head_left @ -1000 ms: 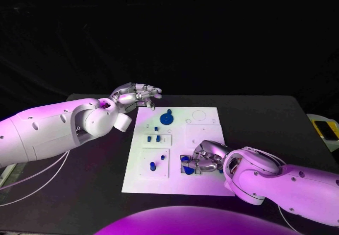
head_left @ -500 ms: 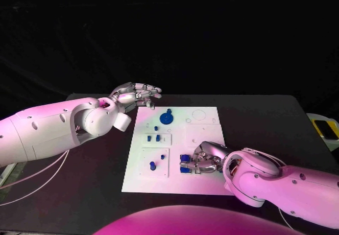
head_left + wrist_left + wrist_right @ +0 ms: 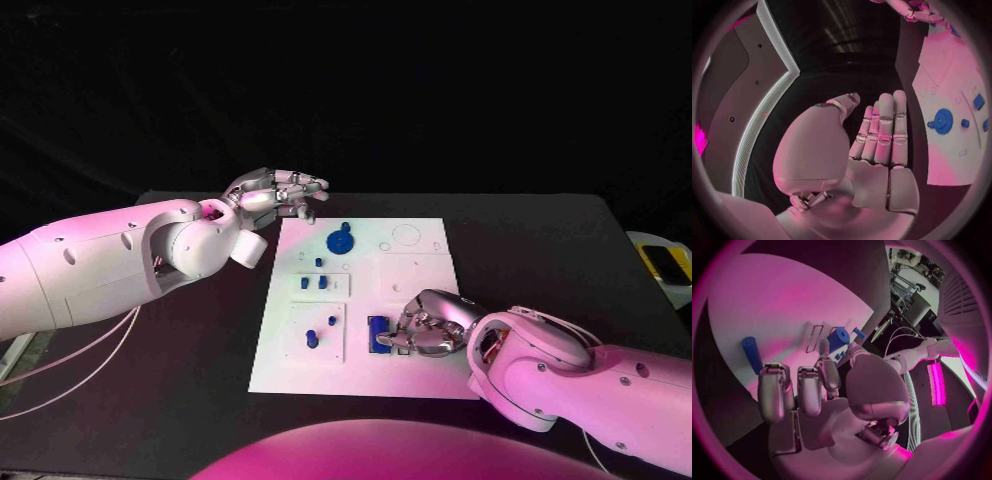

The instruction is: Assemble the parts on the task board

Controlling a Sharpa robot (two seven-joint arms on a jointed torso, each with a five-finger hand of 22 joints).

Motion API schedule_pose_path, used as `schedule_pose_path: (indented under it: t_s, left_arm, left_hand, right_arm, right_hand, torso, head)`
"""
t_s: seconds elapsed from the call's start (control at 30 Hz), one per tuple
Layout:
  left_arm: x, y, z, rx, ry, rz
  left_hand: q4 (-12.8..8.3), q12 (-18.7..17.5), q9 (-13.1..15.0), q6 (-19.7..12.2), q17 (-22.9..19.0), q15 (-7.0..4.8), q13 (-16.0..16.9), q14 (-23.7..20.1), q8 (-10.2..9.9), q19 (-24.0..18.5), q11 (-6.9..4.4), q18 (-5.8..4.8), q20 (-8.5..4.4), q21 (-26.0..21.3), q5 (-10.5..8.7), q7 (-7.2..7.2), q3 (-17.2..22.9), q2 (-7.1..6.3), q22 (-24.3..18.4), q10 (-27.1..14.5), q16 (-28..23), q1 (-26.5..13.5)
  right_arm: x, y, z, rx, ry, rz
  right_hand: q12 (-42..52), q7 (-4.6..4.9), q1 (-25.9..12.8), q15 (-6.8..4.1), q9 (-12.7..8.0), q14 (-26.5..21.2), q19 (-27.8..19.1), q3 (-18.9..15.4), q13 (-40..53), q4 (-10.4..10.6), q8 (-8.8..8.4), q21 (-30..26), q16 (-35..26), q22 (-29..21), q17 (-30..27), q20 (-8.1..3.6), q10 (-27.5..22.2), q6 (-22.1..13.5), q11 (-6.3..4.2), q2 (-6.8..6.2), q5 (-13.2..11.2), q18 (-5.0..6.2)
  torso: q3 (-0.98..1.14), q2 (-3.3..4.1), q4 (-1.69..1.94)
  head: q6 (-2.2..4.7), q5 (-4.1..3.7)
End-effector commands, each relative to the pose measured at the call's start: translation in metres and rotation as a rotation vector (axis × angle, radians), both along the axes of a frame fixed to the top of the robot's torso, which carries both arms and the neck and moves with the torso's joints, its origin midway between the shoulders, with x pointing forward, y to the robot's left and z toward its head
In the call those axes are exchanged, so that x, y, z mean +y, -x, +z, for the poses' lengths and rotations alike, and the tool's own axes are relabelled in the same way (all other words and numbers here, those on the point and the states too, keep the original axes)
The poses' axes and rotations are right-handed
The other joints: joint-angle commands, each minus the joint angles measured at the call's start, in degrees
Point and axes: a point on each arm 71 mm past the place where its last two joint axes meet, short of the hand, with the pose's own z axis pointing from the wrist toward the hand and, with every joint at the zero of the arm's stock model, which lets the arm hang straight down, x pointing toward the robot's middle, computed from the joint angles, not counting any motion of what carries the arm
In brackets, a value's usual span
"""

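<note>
My left hand (image 3: 277, 192) hangs over the far left corner of the task board (image 3: 418, 262), fingers laid straight side by side with the thumb alongside, nothing in them. It sits clear of the work.

On the board's left half, going from far to near, stand a round blue disc part (image 3: 340, 241), a pair of small blue pegs (image 3: 315, 284) in a raised square, and two more blue pieces (image 3: 319, 332) in the near left square. Toward the near middle a blue block part (image 3: 379, 333) lies below my right hand (image 3: 430, 322), which is curled closed in the air above the board; its fingertips do not pinch the block, but whether they touch it, I cannot tell. In the right wrist view the blue block (image 3: 838, 338) sits past my fingertips and a blue cylinder (image 3: 752, 353) lies loose on the white plate.

These parts look like small rigid plastic: light, stiff, fairly slick. I judge they would skid if pushed sideways, so I would take them across their flat sides, low down.

The board lies flat on the black table (image 3: 548, 250), smooth and hard, with dark room beyond it.
</note>
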Motion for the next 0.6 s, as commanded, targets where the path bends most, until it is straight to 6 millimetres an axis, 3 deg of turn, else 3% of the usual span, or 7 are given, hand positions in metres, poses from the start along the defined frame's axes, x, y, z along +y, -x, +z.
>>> schedule_pose_path:
  t_s: [0.03, 0.6]
  left_arm:
    - [-0.0026, 0.0006, 0.0009, 0.0, 0.015, -0.018]
    - [-0.0016, 0.0006, 0.0007, 0.003, 0.012, -0.016]
  left_hand:
    - [0.2, 0.3, 0.1, -0.5, 0.0, 0.12, 0.1, -0.5, 0.3, 0.2, 0.16, 0.34, 0.18, -0.2, 0.11, 0.55, 0.0, 0.33, 0.0, -0.4, 0.4, 0.0]
    - [0.2, 0.4, 0.1, -0.6, 0.0, 0.12, 0.1, -0.5, 0.4, 0.3, 0.17, 0.34, 0.17, -0.3, 0.15, 0.56, 0.1, 0.56, -0.1, -0.5, 0.4, 0.2]
  right_arm:
    - [0.0024, 0.0017, 0.0016, -0.01, -0.027, 0.024]
    - [0.0001, 0.0024, -0.0014, 0.021, -0.012, 0.046]
  right_hand:
    - [0.3, -0.22, 0.7, -0.33, 0.1, 4.5, 3.0, -0.6, 0.2, 0.1, 0.21, 0.3, 0.3, 13.0, 6.3, -0.51, 0.5, 0.2, -0.01, -0.09, -0.5, -1.06]
    - [0.3, -0.25, 2.6, -0.35, 0.1, 4.6, 3.1, -1.2, 0.4, -0.1, 0.15, 0.6, 0.5, 13.1, 6.8, -0.54, 0.6, 0.2, -0.04, 0.21, -1.1, -1.12]
  torso:
    - [-0.02, -0.02, 0.05]
    - [-0.05, -0.03, 0.05]
  head:
    - [-0.02, 0.01]
    - [-0.13, -0.07]
